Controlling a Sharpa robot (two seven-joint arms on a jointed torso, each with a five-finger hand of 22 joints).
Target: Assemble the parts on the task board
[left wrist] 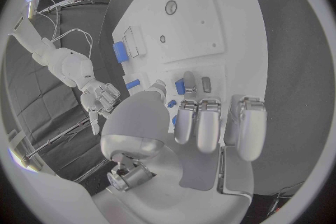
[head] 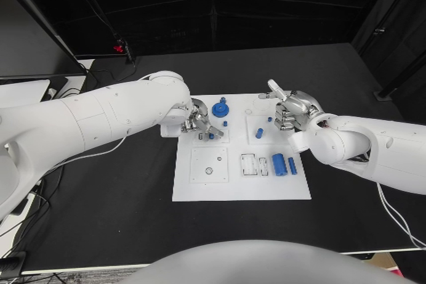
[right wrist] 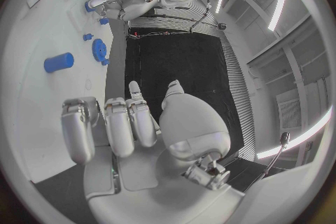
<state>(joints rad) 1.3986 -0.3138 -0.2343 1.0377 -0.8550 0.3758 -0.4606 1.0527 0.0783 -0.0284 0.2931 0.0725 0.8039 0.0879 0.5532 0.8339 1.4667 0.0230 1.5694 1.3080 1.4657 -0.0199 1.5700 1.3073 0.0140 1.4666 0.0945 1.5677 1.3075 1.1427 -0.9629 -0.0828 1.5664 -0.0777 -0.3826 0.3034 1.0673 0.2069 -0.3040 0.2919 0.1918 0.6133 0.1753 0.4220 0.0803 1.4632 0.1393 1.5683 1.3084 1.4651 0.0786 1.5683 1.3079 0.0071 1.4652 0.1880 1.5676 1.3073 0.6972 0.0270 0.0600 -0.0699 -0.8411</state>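
Black tabletop [head: 106, 198] is seen under a dark curtained backdrop, with the white task board [head: 200, 188] laid flat at its middle.

On the board, all placed relative to the blue gear [head: 220, 103] at its far edge:
- a small blue piece [head: 225, 122] is seen just nearer than the gear
- a short blue peg [head: 259, 133] lies nearer still, toward the right arm's side
- a large blue cylinder [head: 279, 164] and a slimmer blue bar [head: 292, 166] lie side by side well nearer than the gear, on the right arm's side, beside two slotted recesses [head: 255, 165]
- a square inset plate [head: 209, 165] with a small ring hole sits well nearer than the gear, toward the left arm's side

Left hand [head: 197, 122] is held over the board's far corner, just beside the gear on the left arm's side. Its fingers [left wrist: 198, 126] are bent downward, close together, and a small blue part [left wrist: 180, 86] is seen at the fingertips in the left wrist view — whether it is actually pinched or only touched cannot be told.

Right hand [head: 293, 111] is positioned on the gear's other side, over the board's far right edge. Its fingers [right wrist: 119, 126] are curled in loosely — nothing is seen held in them. The gear and a blue cylinder [right wrist: 59, 62] are seen lying apart from it in the right wrist view.
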